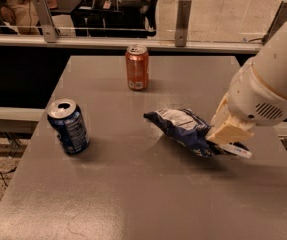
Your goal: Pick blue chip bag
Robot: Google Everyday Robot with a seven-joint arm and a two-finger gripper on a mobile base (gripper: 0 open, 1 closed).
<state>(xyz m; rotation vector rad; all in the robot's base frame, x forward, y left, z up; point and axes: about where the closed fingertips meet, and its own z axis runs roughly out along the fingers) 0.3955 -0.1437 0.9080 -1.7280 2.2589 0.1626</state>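
Navy-blue crinkled foil marks the blue chip bag (185,129), which has its right end lifted off the grey worktop (133,194), right of centre, with its long axis running from upper left to lower right. A white printed panel faces up on the bag's left half. The claw (229,133) is at the bag's right end, its beige tip against the foil and covering that end. The claw is closed on the bag. A thin white strip shows at the bag's lower right edge, just under the claw.

The bulky white arm (273,79) comes in from the upper right, with a vented round housing directly above the claw.

A blue soda can (69,126) stands upright near the worktop's left edge, its silver top facing the camera, well apart from the bag. An orange soda can (137,67) stands upright toward the far edge, behind the bag and a little to its left, also apart from it.

Beyond the far edge runs a metal rail (133,43) with upright posts and a glass panel above it
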